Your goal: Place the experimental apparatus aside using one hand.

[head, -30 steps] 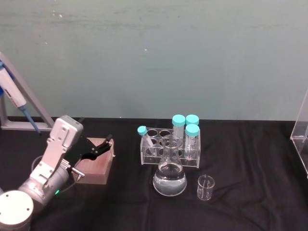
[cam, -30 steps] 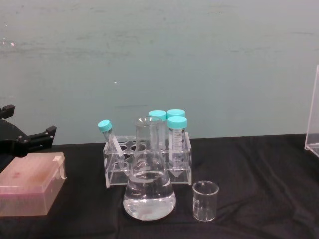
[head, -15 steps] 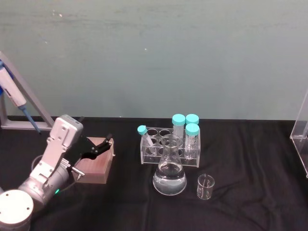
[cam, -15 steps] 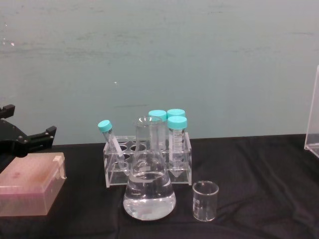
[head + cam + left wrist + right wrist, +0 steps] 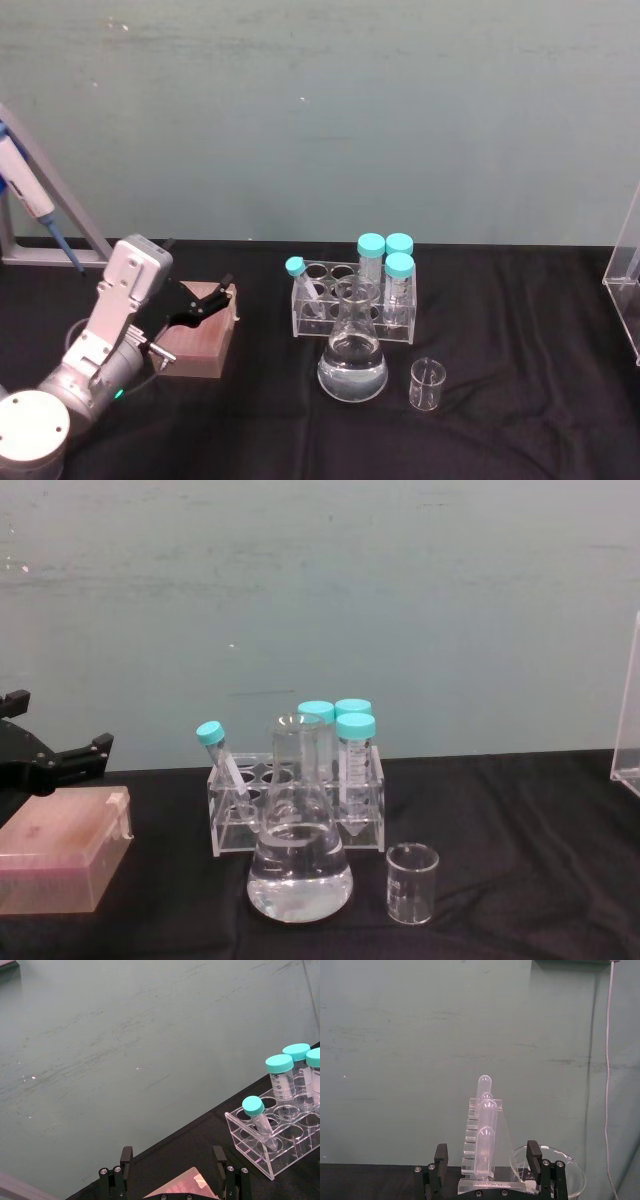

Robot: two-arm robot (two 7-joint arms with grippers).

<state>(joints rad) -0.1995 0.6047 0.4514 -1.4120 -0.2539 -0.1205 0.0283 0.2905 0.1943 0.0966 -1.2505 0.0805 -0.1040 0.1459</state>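
Flask (image 5: pixel 352 368), beaker (image 5: pixel 427 387) and tube rack (image 5: pixel 312 328) sit mid-counter, unmoved over the last second. My left gripper (image 5: pixel 208 300), fingers apart, has barely shifted above the pink box (image 5: pixel 200 347) near the left edge. My right gripper (image 5: pixel 487 1160) idles facing a tall tube stand (image 5: pixel 482 1130), fingers apart. Nothing grasped yet.

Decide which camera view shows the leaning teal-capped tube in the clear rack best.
The left wrist view: the leaning teal-capped tube is close and large, cap and body plain. The chest view shows it side-on and smaller, left of the conical flask. The head view shows it small, from above.
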